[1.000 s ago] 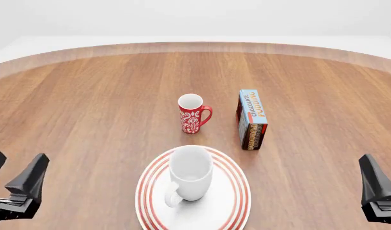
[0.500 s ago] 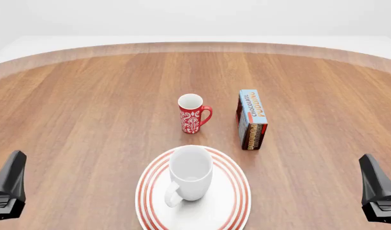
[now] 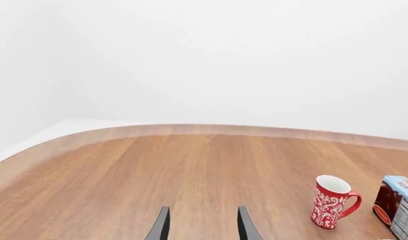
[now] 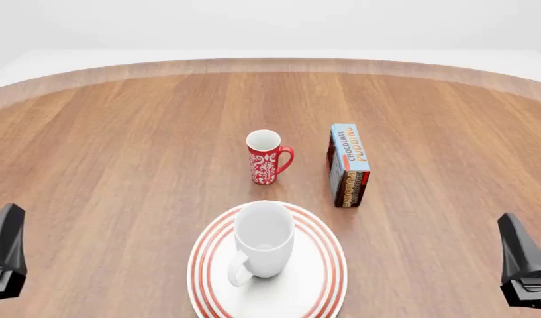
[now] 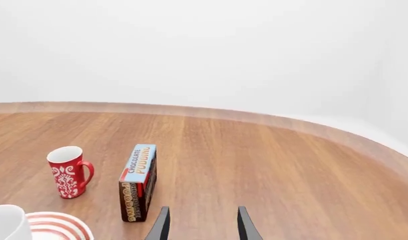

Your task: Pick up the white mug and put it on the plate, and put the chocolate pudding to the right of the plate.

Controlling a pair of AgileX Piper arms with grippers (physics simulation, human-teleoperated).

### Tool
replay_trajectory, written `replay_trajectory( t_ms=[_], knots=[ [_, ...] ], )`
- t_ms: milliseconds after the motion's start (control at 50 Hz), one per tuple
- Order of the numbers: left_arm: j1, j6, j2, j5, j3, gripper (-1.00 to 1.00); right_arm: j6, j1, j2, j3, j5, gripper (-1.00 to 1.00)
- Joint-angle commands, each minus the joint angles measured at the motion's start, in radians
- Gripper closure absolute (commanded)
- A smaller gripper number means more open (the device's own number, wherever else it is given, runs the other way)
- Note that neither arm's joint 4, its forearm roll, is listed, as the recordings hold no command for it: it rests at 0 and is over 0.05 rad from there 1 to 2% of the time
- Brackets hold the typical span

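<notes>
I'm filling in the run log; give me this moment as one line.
white mug: upright on plate | chocolate pudding: beyond plate's right, untouched | left gripper: open | right gripper: open

The left gripper (image 4: 5, 255) has drawn back toward the front view's left edge — only one finger now shows.

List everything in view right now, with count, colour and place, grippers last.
white mug: one, plain white, upright on the plate, handle toward the near left.
plate: one, white with red rings, near centre of the table.
red mug: one, red with white pattern, beyond the plate.
chocolate pudding: one box, light blue and dark brown, on edge, right of the red mug.
table: one, brown wood.
left gripper: black, near left, open, empty.
right gripper: black, near right, open, empty.
</notes>
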Motion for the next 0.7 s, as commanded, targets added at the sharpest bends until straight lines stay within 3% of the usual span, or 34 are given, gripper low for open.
replay_trajectory(
  t_ms=[20,120,700],
  knots=[
    [0.006,-0.011,-0.001,-0.006,0.0,-1.0,-0.034,0.034,0.002,-0.037,0.031,-1.0],
    [0.006,-0.014,-0.001,-0.006,0.0,-1.0,-0.059,0.085,0.006,-0.072,0.043,-1.0],
    [0.002,-0.026,-0.001,-0.01,-0.002,-1.0,-0.126,0.211,0.39,-0.163,-0.236,-1.0]
  ],
)
